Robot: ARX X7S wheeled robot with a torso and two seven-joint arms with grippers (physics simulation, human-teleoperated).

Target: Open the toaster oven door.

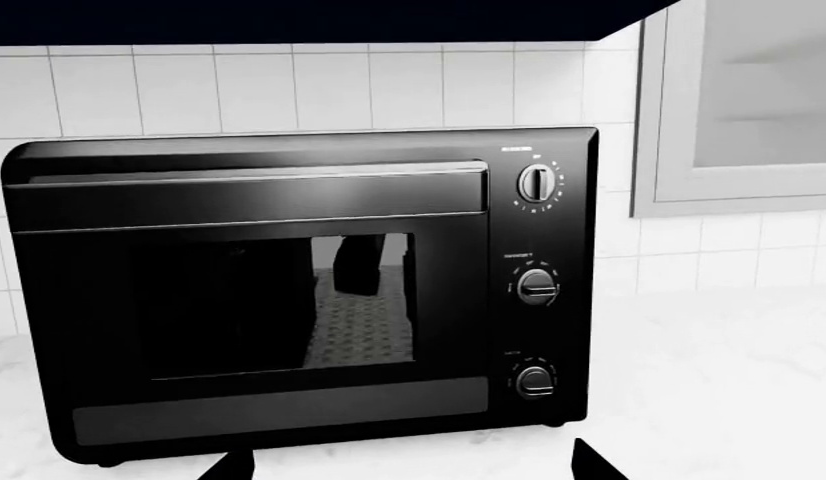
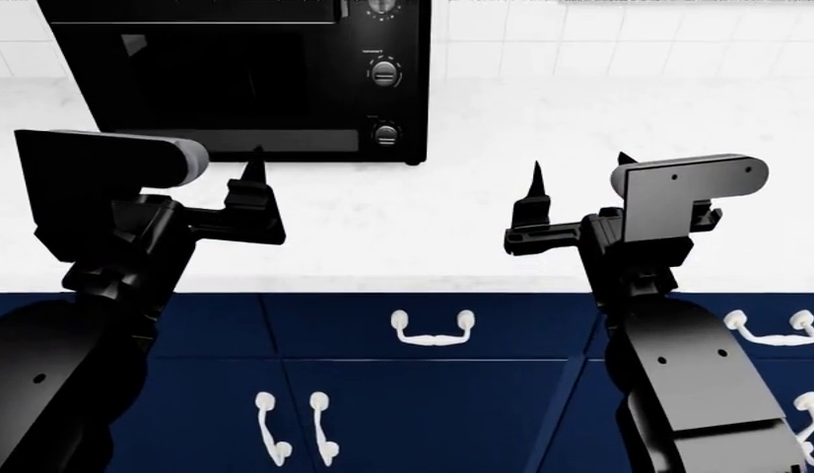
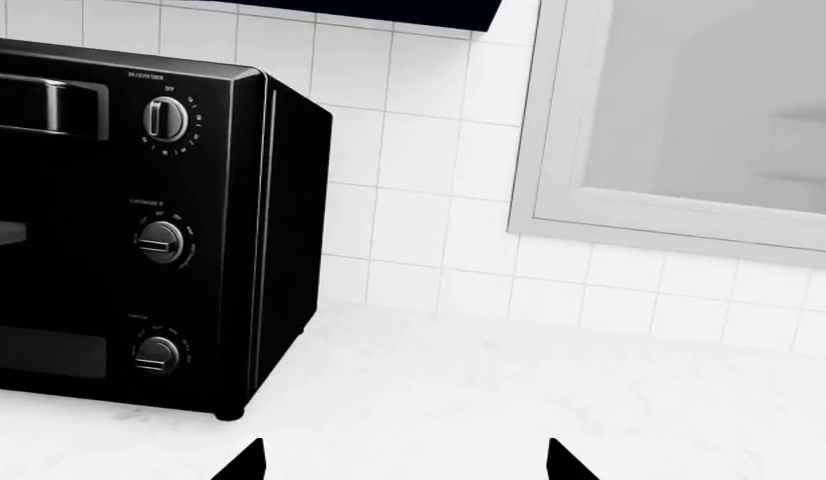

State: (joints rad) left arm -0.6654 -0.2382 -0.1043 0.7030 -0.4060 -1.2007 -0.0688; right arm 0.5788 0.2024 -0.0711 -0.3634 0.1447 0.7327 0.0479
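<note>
Getting this right: the bar handle (image 1: 246, 172) atop the toaster oven door (image 1: 253, 300) should be approached squarely by the left gripper (image 2: 256, 197), spread wide and empty like the right gripper (image 2: 578, 202); the toaster oven (image 2: 249, 79) sits back on the counter (image 2: 578, 128), door shut.

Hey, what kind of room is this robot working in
Most likely a kitchen, in simulation. A black toaster oven sits on a white marble-look counter, white wall tiles run behind it, and navy cabinets with white handles are below.

A white marble worktop (image 2: 512, 128) fills the frame's middle, white wall tiles (image 3: 413, 180) behind, navy cabinets (image 2: 421, 394) below.
</note>
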